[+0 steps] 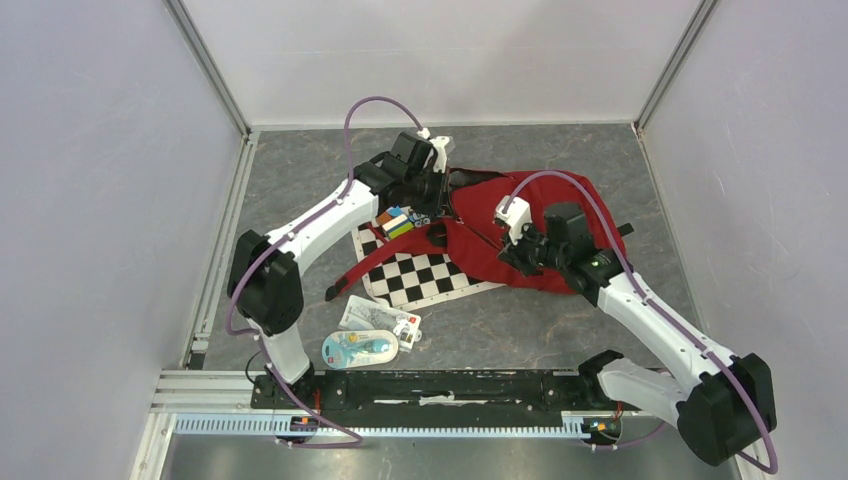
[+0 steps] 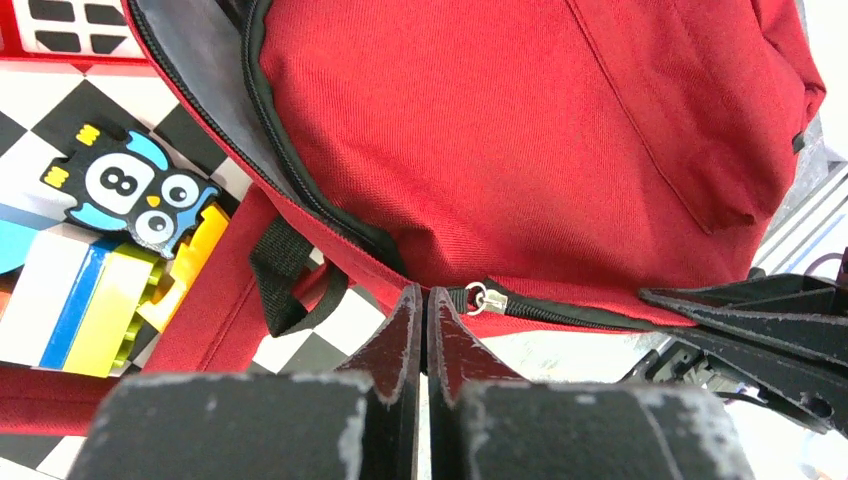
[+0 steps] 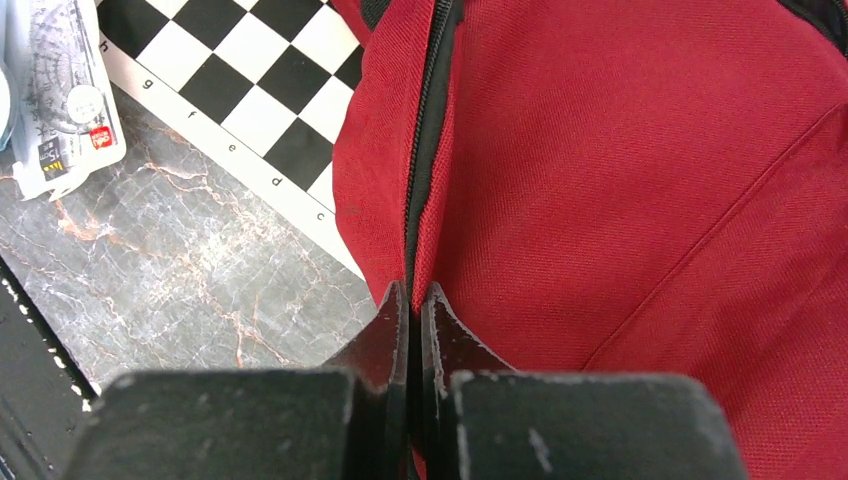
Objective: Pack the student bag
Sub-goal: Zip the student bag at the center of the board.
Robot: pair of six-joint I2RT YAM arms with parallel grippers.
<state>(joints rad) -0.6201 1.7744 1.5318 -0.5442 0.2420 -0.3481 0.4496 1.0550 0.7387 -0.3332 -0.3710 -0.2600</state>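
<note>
Our left claw (image 2: 425,300) sits closed beside the red backpack's (image 2: 520,140) zipper pull (image 2: 487,298). Our right claw (image 3: 411,295) pinches its zipper seam (image 3: 425,150).

on the grey marbled bench (image 1: 560,320), the large red fabric backpack (image 1: 478,258) overlaps the right side of the black-and-white chessboard mat (image 1: 425,280).

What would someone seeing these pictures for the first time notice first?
The big red student bag, lying mid-table, dominates every view. The left tool and right tool are both closed at its black zipper line. A black-and-white checkered board lies to its left in the overhead view.
</note>
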